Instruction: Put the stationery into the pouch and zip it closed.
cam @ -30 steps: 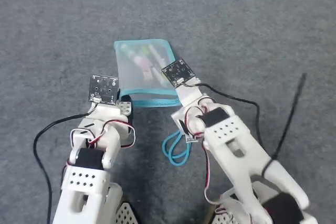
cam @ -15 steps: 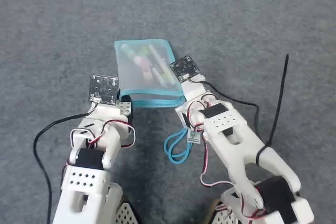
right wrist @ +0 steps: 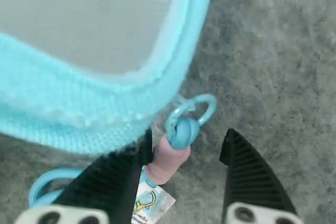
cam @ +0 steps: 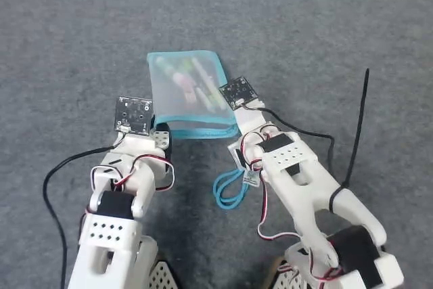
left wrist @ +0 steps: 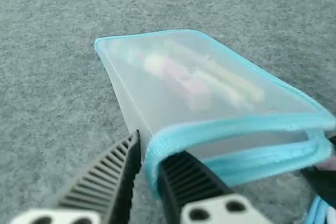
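Note:
The translucent pouch [cam: 183,93] with teal trim lies mid-table, and the coloured stationery [cam: 189,79] shows through its side. My left gripper [left wrist: 148,179] is shut on the teal zipper edge at the pouch's near-left corner [cam: 162,133]. My right gripper [right wrist: 178,177] is open at the near-right corner [cam: 237,133]. The pink zipper pull [right wrist: 167,160] with its teal ring [right wrist: 184,127] lies between the fingers, against one of them. The pouch [left wrist: 210,93] bulges in the left wrist view. Whether the mouth is zipped is hidden.
A teal cord loop [cam: 229,191] with a small paper tag [cam: 250,177] trails from the pull onto the grey carpet near the right arm. A black cable [cam: 355,133] arcs at the right. Open carpet lies beyond and beside the pouch.
The right arm has come down a little and its gripper has partly closed, and the cord loop has barely moved. The left arm and the pouch have stayed put.

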